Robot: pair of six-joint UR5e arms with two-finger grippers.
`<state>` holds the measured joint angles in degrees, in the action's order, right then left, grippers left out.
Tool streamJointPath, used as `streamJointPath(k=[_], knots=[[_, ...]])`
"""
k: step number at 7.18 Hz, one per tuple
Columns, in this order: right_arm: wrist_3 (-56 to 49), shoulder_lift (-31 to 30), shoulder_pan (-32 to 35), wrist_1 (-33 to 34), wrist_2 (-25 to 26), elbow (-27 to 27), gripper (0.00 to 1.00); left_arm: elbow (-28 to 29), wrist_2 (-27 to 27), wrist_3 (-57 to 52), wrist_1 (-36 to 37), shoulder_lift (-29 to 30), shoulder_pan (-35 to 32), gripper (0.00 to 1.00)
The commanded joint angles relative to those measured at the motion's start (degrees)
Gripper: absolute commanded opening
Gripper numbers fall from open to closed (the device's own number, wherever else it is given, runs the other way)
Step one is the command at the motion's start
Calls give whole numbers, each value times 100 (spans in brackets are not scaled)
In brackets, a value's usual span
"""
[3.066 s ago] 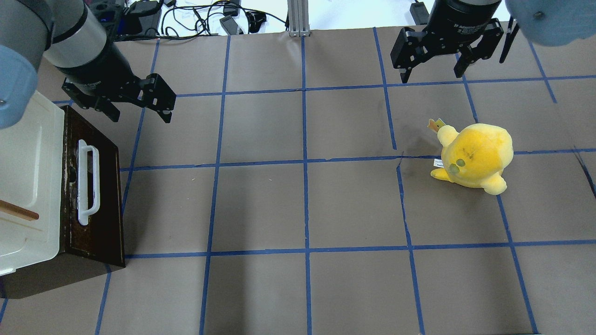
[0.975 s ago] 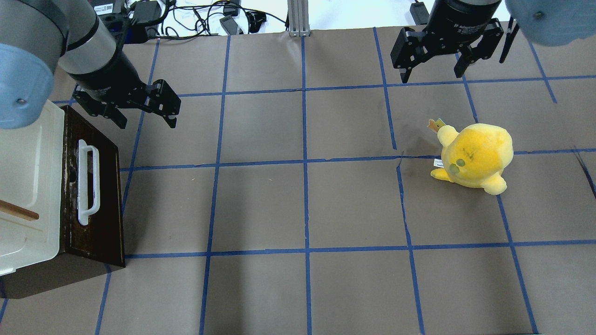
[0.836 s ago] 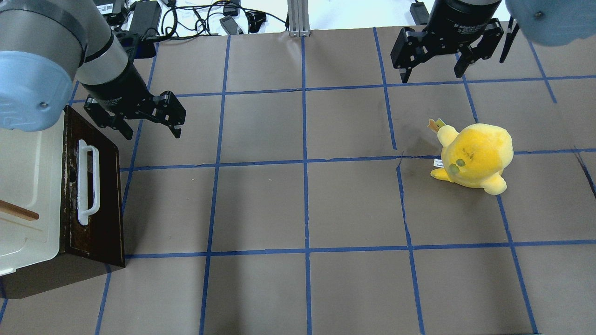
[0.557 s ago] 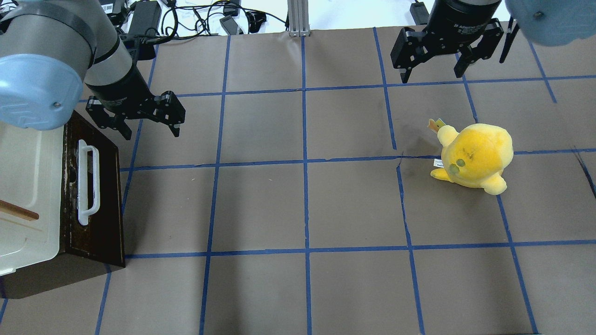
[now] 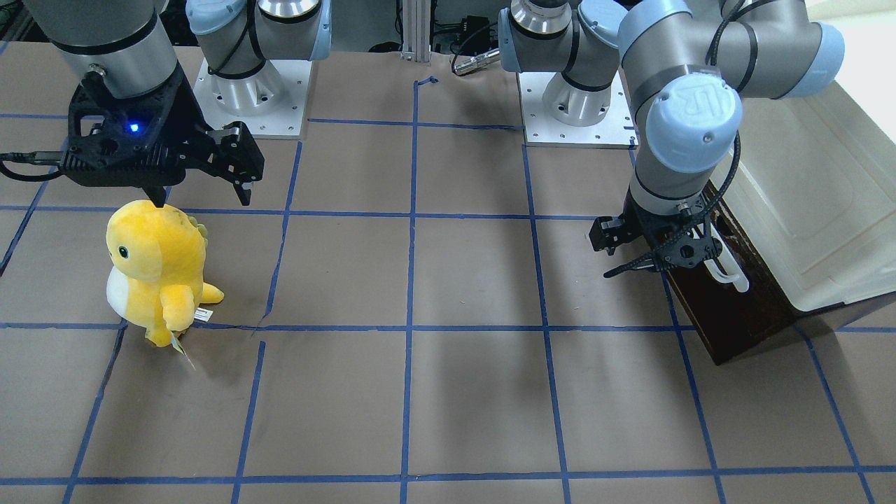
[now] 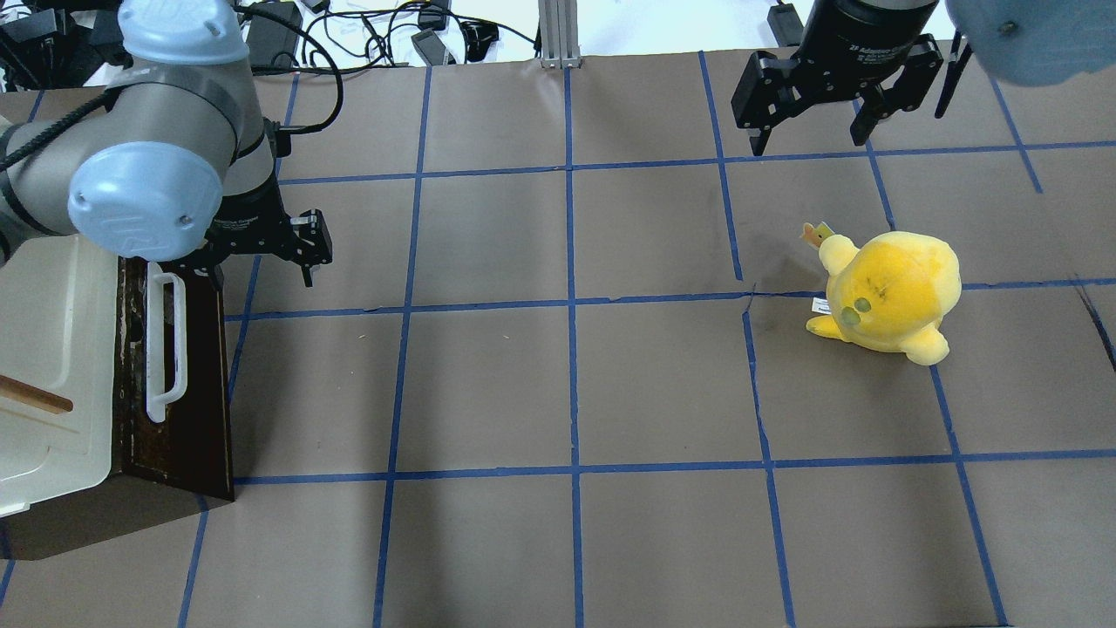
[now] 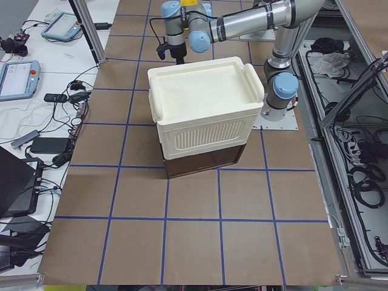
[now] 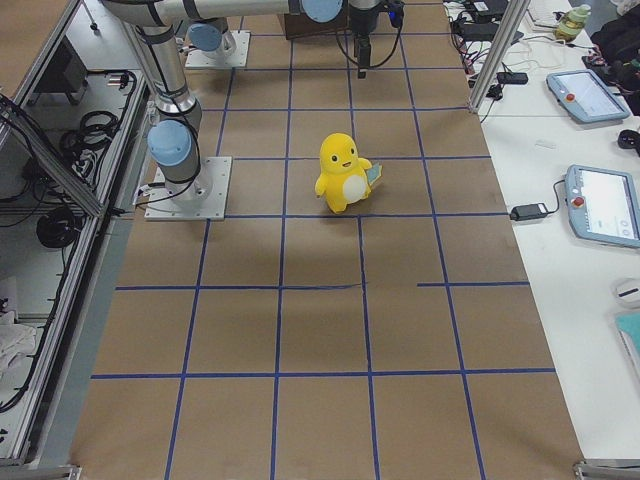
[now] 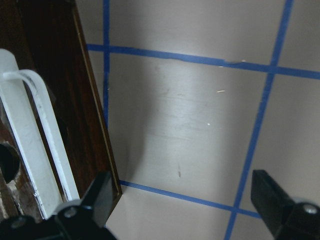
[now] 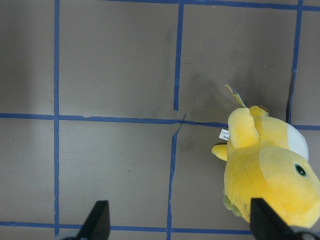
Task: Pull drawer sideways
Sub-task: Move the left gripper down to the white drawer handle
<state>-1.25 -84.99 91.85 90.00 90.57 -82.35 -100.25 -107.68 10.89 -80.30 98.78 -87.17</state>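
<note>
Left gripper (image 9: 182, 192) is held wide open and empty beside the drawer (image 6: 199, 392) handle (image 6: 166, 344) end, presumably staged for a sideways pull.

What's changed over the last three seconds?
The left gripper has swung in toward the far end of the drawer, beside its white handle, jaws open, holding nothing. The drawer, yellow plush toy and right gripper have not moved.

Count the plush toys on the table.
1: the yellow plush toy stands on the right half of the table, near the open right claw; the cabinet could hide others.
</note>
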Motion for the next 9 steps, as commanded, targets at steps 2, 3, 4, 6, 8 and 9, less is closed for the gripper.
streamJointPath(k=[2, 3, 4, 6, 8, 9], knots=[[-7, 0, 0, 0, 4, 0, 100, -21, -978, 1080, 128, 579, -2, 100], [2, 0, 0, 0, 5, 0, 100, -21, -1191, 1195, 138, 685, -2, 100], [2, 0, 0, 0, -4, 0, 100, -30, -1533, 1213, 129, 791, -2, 100], [2, 0, 0, 0, -4, 0, 100, -30, -1703, 1353, 129, 967, -2, 100], [2, 0, 0, 0, 5, 0, 100, -30, -1738, 1459, 129, 985, -2, 100], [2, 0, 0, 0, 5, 0, 100, -39, -1930, 1477, 120, 985, -2, 99]])
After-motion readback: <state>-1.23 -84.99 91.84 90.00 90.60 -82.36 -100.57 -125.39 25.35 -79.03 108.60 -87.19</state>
